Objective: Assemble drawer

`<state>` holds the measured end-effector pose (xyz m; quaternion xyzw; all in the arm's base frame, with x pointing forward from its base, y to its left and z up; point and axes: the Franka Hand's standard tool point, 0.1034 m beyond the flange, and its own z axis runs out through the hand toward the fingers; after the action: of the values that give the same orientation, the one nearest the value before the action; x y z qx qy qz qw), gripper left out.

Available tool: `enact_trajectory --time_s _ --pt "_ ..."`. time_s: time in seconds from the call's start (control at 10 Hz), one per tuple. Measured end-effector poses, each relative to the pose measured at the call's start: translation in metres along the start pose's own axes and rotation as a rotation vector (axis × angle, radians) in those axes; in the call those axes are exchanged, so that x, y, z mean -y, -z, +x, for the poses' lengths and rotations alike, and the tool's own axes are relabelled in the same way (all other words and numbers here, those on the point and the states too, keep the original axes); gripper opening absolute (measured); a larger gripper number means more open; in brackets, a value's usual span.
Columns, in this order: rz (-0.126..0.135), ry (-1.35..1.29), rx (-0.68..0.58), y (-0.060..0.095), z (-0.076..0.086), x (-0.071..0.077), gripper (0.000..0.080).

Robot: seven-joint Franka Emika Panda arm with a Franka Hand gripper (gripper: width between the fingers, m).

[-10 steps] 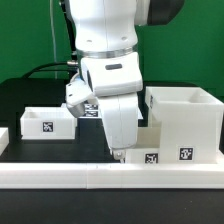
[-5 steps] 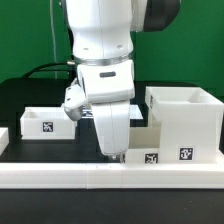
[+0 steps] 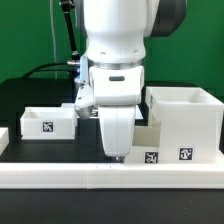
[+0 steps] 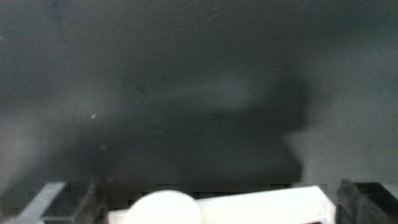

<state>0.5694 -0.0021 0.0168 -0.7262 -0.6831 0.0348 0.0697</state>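
The tall white housing (image 3: 185, 120) stands at the exterior view's right. One low tray (image 3: 45, 122) sits at the left. The second tray (image 3: 148, 152) lies at the housing's left side, partly hidden by my hand. My gripper (image 3: 118, 154) points down at that tray's left end, close to the table. In the wrist view the gripper (image 4: 205, 216) has its fingers (image 4: 43, 203) wide apart at the frame's corners. A round white knob (image 4: 160, 211) and a white tray wall (image 4: 267, 205) lie between them, blurred. The jaws are open and do not touch the white part.
A long white rail (image 3: 110, 177) runs along the table's front edge, just ahead of the gripper. The table is black (image 3: 30, 95). Cables hang behind the arm at the back left (image 3: 45, 70).
The arm's upper body has swung toward the exterior view's right and the wrist has turned. The gripper has stayed low at the front tray's left end.
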Motion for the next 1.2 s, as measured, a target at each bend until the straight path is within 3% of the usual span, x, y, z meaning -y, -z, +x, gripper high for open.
enact_trajectory --time_s 0.2,0.3,0.7,0.9,1.2 --pt "-0.016 0.068 -0.006 0.004 -0.005 -0.006 0.0649" --pt "-0.037 0.111 -0.009 0.004 -0.009 -0.010 0.0649" --pt "-0.035 0.091 -0.008 0.004 -0.008 -0.009 0.0649" --pt "-0.021 0.077 -0.003 0.016 0.003 -0.017 0.0649" --pt "-0.014 0.067 -0.003 0.013 0.027 -0.014 0.0649"
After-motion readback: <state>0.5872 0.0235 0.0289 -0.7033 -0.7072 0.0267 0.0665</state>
